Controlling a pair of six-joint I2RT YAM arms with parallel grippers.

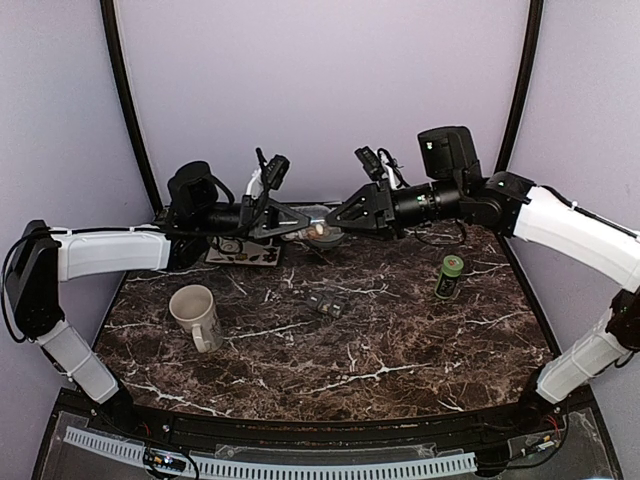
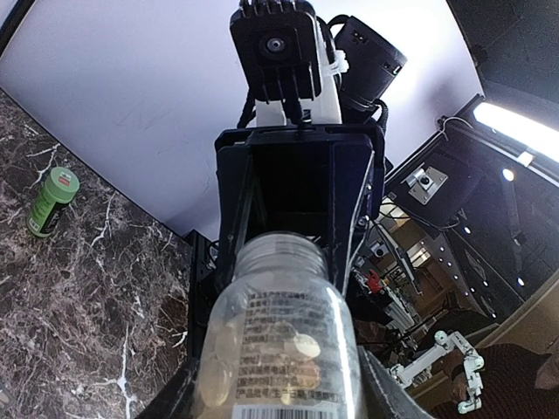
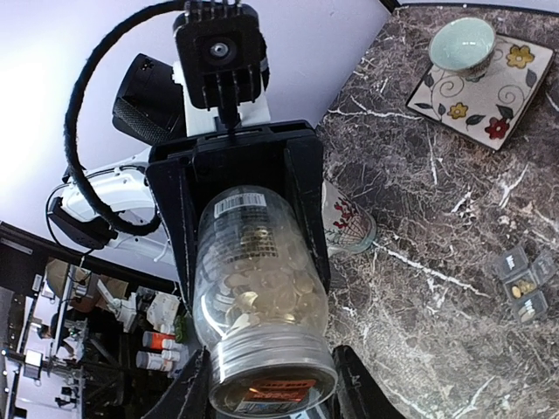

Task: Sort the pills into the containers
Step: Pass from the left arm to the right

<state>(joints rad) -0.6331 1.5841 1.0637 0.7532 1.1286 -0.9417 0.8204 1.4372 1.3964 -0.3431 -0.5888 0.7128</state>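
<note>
**Bottle** [image 3: 253, 262], clear, part full of pale pills [image 3: 262, 297]: held level in the air above the back edge of the table [image 1: 400, 345], presumably so the left gripper can hand it over to the right.
**Left gripper** [image 2: 275, 397]: clamped on the bottle's body.
**Right gripper** [image 3: 271, 388]: fingers grip the cap end.
**Arms:** both reach inward, forearms near level, wrists facing.
**Pill box** [image 1: 323, 304]: table centre.

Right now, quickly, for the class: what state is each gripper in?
Left gripper: closed on the pill bottle.
Right gripper: fingers grip the bottle's cap.
</note>
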